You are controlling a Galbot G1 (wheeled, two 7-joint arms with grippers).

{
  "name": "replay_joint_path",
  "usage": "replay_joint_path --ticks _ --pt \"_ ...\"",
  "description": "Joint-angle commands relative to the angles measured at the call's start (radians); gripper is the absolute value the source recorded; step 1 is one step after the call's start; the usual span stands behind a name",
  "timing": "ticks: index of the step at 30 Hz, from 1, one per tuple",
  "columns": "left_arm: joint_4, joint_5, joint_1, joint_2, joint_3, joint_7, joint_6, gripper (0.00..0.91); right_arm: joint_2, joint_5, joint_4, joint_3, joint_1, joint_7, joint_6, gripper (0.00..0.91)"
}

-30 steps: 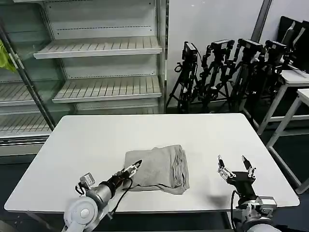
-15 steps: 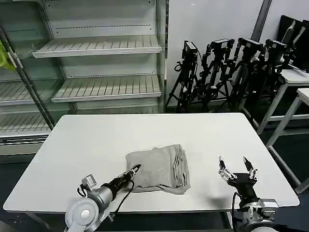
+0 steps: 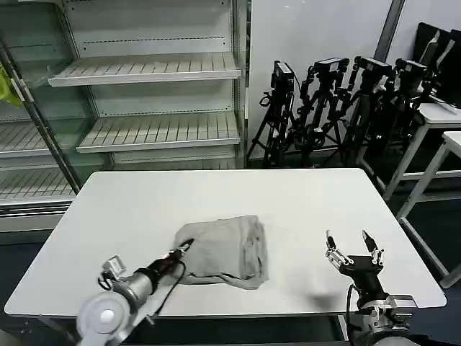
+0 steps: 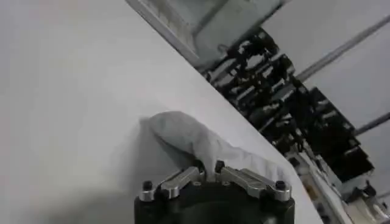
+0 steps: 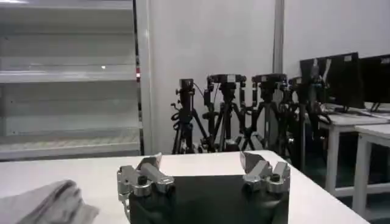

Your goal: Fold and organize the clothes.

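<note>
Grey shirt [image 3: 225,249] is lying folded into a compact bundle on the white table [image 3: 144,209], near the front edge, a bit left of centre. Long axis is running roughly left-right w/ stacked fold edges facing the robot's right. Left gripper [image 3: 186,247] is pinching the bundle's left edge, fingers closed down on fabric [image 4: 207,167]. Right gripper [image 3: 353,245] is hovering over the table's front right, fingers spread wide, holding nothing, well apart from the shirt.

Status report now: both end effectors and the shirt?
Left end effector shut on folded grey shirt, near-left edge. Right end effector open, apart from it, above the white table. Nothing in the way.
</note>
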Motion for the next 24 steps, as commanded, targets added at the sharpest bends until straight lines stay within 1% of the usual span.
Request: replay_joint_path --ticks 1,2,4,6,8,9,12,14,16,19,20,22,23,24 --pt "0.024 -0.061 0.056 0.208 -0.381 0.051 0.037 0.071 -0.013 0.030 -0.017 -0.029 0.063 0.000 0.001 0.907" --pt "0.034 -0.041 0.065 0.231 -0.426 0.073 0.039 0.071 -0.015 0.032 -0.022 -0.041 0.074 0.000 0.002 0.907" --pt "0.047 0.044 0.084 0.305 -0.516 0.148 0.039 0.071 -0.015 0.033 -0.031 -0.063 0.093 -0.001 0.003 0.907" --pt "0.048 0.164 0.108 0.371 -0.580 0.205 0.039 0.071 -0.015 0.033 -0.037 -0.082 0.109 -0.001 0.003 0.907" --pt "0.047 0.221 0.128 0.424 -0.630 0.262 0.039 0.071 -0.015 0.032 -0.043 -0.103 0.126 -0.002 0.005 0.907" --pt "0.046 0.286 0.152 0.469 -0.653 0.307 0.040 0.071 -0.015 0.032 -0.043 -0.110 0.130 -0.002 0.006 0.907" --pt "0.026 0.398 0.220 0.547 -0.702 0.384 0.039 0.071 -0.017 0.034 -0.040 -0.117 0.136 -0.003 0.008 0.907" --pt "0.003 0.401 0.243 0.571 -0.690 0.386 0.039 0.071 -0.016 0.033 -0.035 -0.115 0.131 -0.003 0.010 0.907" --pt "-0.039 0.413 0.238 0.572 -0.634 0.380 0.039 0.071 -0.012 0.031 -0.027 -0.109 0.114 -0.003 0.011 0.907" --pt "-0.112 0.431 0.221 0.516 -0.513 0.342 0.038 0.071 0.001 0.020 -0.010 -0.094 0.076 -0.003 0.014 0.907" --pt "-0.127 0.464 0.202 0.479 -0.390 0.327 0.038 0.071 0.005 0.012 -0.007 -0.089 0.066 -0.003 0.015 0.907" --pt "-0.121 0.581 0.156 0.407 -0.205 0.311 0.036 0.071 0.012 -0.008 0.001 -0.076 0.039 -0.005 0.018 0.907" --pt "-0.108 0.620 0.134 0.381 -0.134 0.306 0.035 0.071 0.015 -0.016 0.006 -0.070 0.023 -0.005 0.021 0.907" --pt "-0.095 0.645 0.106 0.340 -0.028 0.297 0.034 0.071 0.017 -0.022 0.010 -0.060 0.012 -0.006 0.021 0.907"
